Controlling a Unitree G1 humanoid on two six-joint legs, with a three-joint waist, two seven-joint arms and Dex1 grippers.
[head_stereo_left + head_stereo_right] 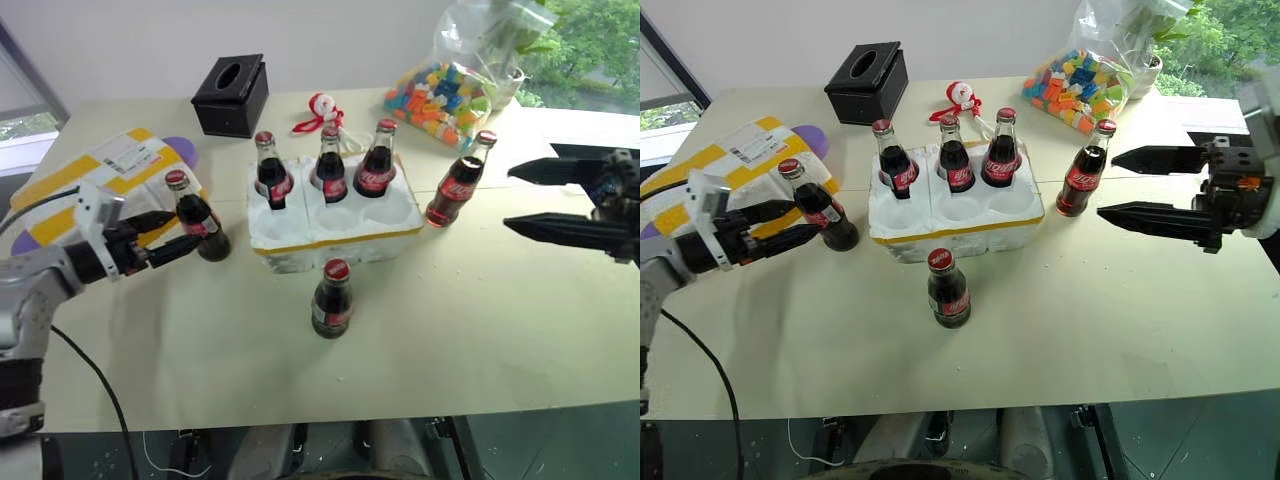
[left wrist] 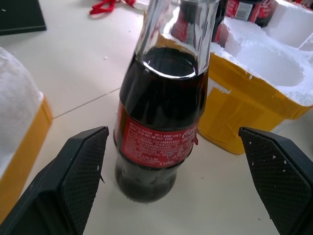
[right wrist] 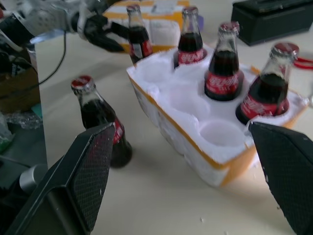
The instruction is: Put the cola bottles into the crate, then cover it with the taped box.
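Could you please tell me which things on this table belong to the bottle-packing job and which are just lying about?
Job:
cola bottles: three in the crate, three on the table, e.g.
taped box

Lying about:
black tissue box
bag of coloured blocks
red-and-white trinket

Even daylight, soft shadows, some blur behind the fingers

Light came from the windows at the far right; the table point(image 1: 480, 330) was bright and evenly lit. The near bottle point(image 2: 159, 117) carried glare on its glass neck, and the scene behind the right gripper's fingers point(image 3: 83, 181) was blurred in the right wrist view
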